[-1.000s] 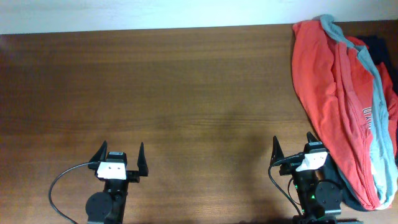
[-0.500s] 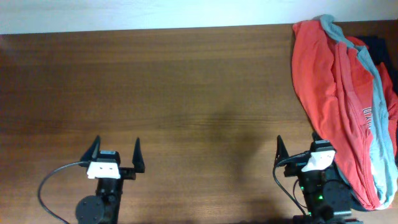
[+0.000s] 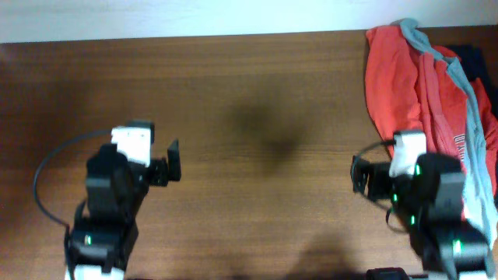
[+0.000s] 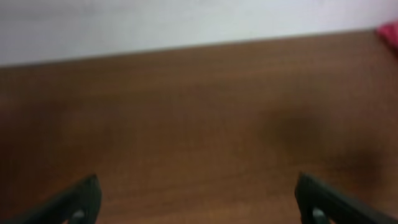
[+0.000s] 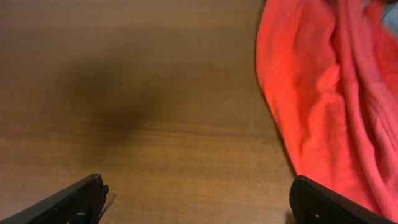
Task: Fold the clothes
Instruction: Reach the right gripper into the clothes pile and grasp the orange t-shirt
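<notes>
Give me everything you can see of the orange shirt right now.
The orange shirt is soft fabric, unfolded, bunched into a long wrinkled heap at the table's far right corner. White lettering shows partly on a fold. A grey-blue garment drapes along it, and a dark garment lies beside. The right end effector is open near its edge, not gripping it.

The counter (image 3: pixel 249 93) is seen from straight above by the overhead camera. It is viewed low and close, toward 12 o'clock, by both wrist cameras. The orange-red clothes (image 3: pixel 397 93) at 2 o'clock are shared with the right wrist view.
</notes>
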